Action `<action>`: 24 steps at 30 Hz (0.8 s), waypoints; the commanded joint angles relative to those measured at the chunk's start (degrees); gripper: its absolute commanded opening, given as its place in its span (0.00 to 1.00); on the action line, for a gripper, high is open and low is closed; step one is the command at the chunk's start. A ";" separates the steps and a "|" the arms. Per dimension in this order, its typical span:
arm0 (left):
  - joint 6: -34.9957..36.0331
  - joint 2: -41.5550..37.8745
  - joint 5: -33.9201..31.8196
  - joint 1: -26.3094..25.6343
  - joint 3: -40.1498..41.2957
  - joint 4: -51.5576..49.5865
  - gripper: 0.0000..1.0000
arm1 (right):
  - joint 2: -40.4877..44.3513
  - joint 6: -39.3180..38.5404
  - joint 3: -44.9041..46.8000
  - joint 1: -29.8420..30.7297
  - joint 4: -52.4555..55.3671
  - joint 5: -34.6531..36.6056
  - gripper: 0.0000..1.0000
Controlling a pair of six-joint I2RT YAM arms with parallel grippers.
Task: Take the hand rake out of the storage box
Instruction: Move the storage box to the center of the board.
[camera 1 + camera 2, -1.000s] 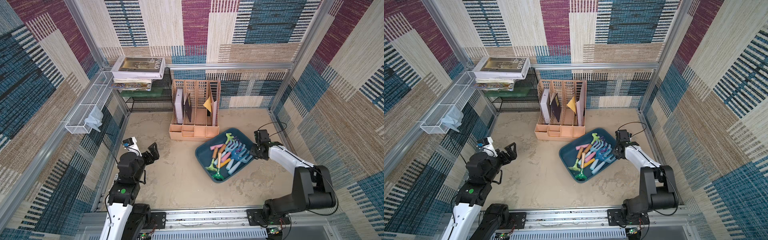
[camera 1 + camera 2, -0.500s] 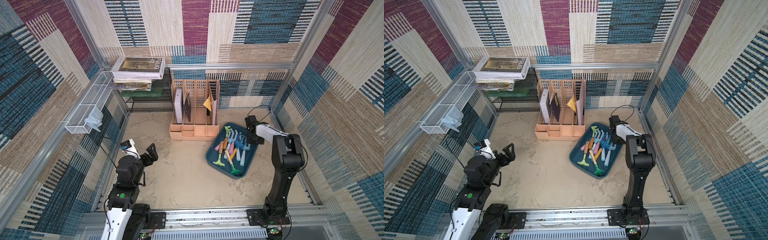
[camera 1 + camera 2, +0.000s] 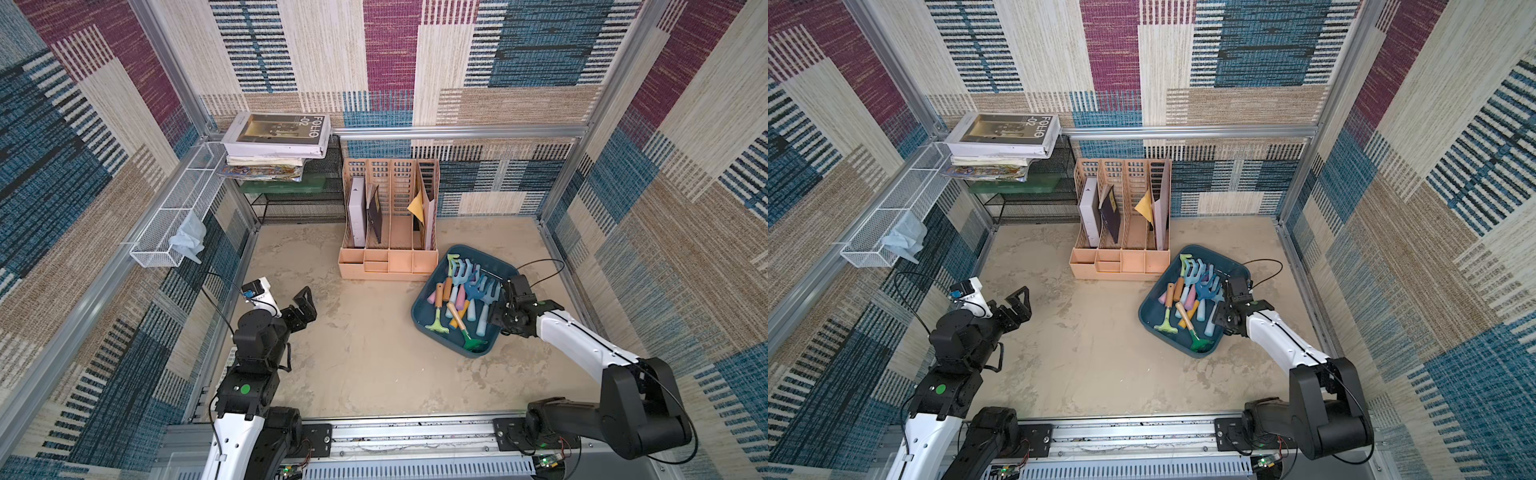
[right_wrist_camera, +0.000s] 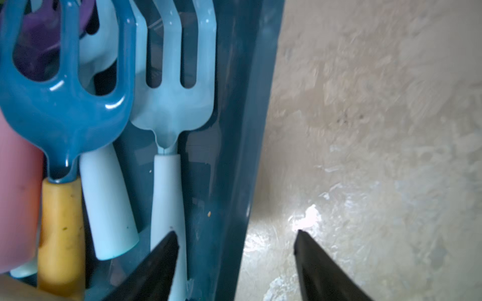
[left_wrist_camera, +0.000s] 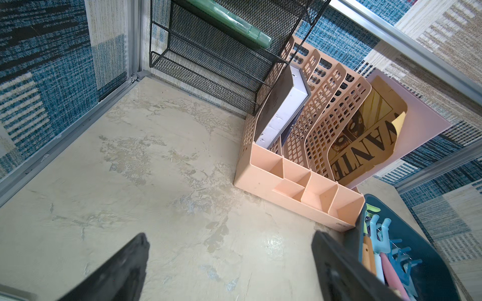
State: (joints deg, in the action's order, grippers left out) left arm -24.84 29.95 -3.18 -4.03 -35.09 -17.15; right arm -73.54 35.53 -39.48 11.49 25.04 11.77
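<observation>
The dark teal storage box (image 3: 420,313) (image 3: 1148,312) sits on the floor at the right, next to the organizer. Several small garden tools lie in it. A green hand rake (image 3: 471,343) (image 3: 1200,344) lies at its near corner and a mint one (image 3: 436,326) beside that. A light-blue pronged tool (image 4: 170,112) lies along the box's right wall (image 4: 234,156). My right gripper (image 3: 498,318) (image 3: 1221,320) (image 4: 236,242) is open astride that wall, one finger over the pale handle, the other over the floor. My left gripper (image 3: 305,301) (image 3: 1019,301) (image 5: 229,235) is open and empty, far left.
A peach slotted file organizer (image 3: 388,262) (image 5: 302,187) holding books and papers stands behind the box. A black mesh rack (image 5: 208,67) with stacked books (image 3: 276,137) fills the back left corner. A white wire basket (image 3: 174,216) hangs on the left wall. The right wall runs close behind my right arm.
The box stands turned and shifted a little compared with a second ago. My right gripper has come back from the box's far corner to its right wall. The left arm barely moved.
</observation>
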 commanded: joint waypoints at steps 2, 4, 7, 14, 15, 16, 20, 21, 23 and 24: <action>0.31 -0.07 0.07 -0.17 -0.13 1.06 0.99 | -0.94 1.04 -0.80 -2.04 -4.56 -2.29 0.44; 0.22 -0.15 -0.14 -0.21 -0.08 1.02 0.99 | -4.11 -0.83 -2.61 -3.75 -4.38 -1.80 0.33; 0.19 -0.26 -0.25 -0.24 -0.07 0.97 0.99 | -10.50 -5.63 -7.09 -6.44 -3.55 -1.49 0.06; 0.20 -0.35 -0.60 -0.21 -0.07 0.91 0.99 | -22.86 -19.51 -22.45 -11.38 3.29 0.80 0.00; 0.15 -0.34 -0.52 -0.20 0.00 0.89 0.99 | -24.55 -21.21 -24.21 -12.30 3.63 -0.03 0.00; 0.17 -0.32 -0.57 -0.22 -0.06 0.88 0.99 | -26.10 -22.58 -26.02 -13.00 3.76 -0.63 0.00; 0.20 -0.16 -0.38 -0.19 -0.07 1.05 0.99 | -34.72 -29.26 -36.91 -13.75 4.81 -1.41 0.00; 0.21 -0.16 -0.42 -0.20 -0.06 1.00 0.99 | -37.24 -30.52 -40.50 -13.74 5.73 -1.53 0.00; 0.18 -0.08 -0.47 -0.23 -0.06 1.02 0.99 | -41.17 -31.67 -46.86 -14.04 7.22 -1.05 0.00; 0.19 -0.07 -0.40 -0.22 -0.05 1.05 0.99 | -43.33 -32.23 -50.02 -14.06 8.22 -1.08 0.00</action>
State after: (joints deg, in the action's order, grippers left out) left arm -24.86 29.82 -3.25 -4.25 -35.09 -17.15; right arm -113.27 8.29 -83.92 -2.35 30.59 8.75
